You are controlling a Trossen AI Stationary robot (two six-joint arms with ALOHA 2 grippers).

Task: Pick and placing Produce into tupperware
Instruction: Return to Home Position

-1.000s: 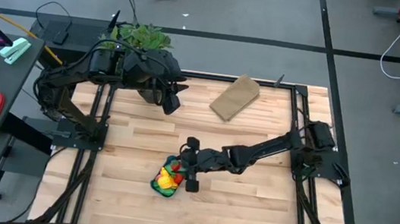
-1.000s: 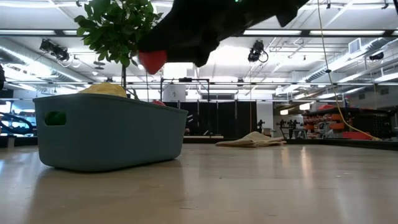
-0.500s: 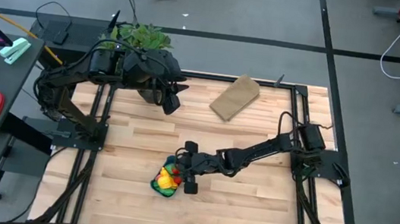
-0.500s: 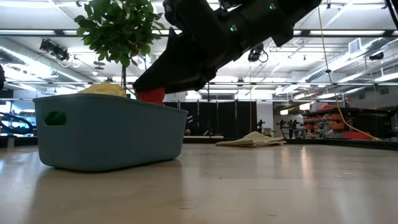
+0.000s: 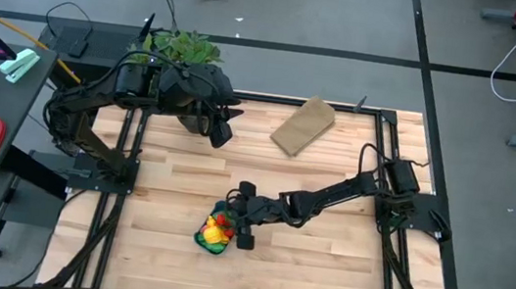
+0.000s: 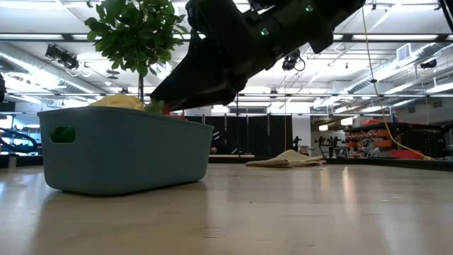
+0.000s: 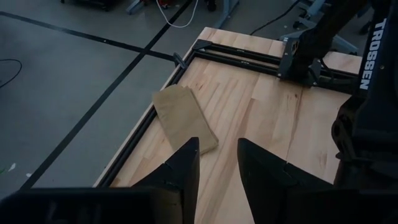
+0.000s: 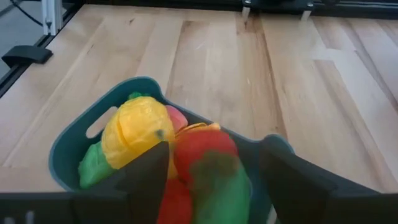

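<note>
R gripper [image 8: 213, 158] spread above tupperware [image 6: 120, 152], front-centre of table. Produce [image 8: 134, 127] heaped inside (strawberry [image 8: 205, 148] on top). Judged light, hard, slick plastic: pinch across mid-body. L gripper [image 7: 214, 163] waits by plant [image 5: 176, 46], fingers slightly apart.

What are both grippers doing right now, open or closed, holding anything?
Left gripper: open, holding nothing.
Right gripper: open, over the blue tub, red strawberry lying in it.
</note>
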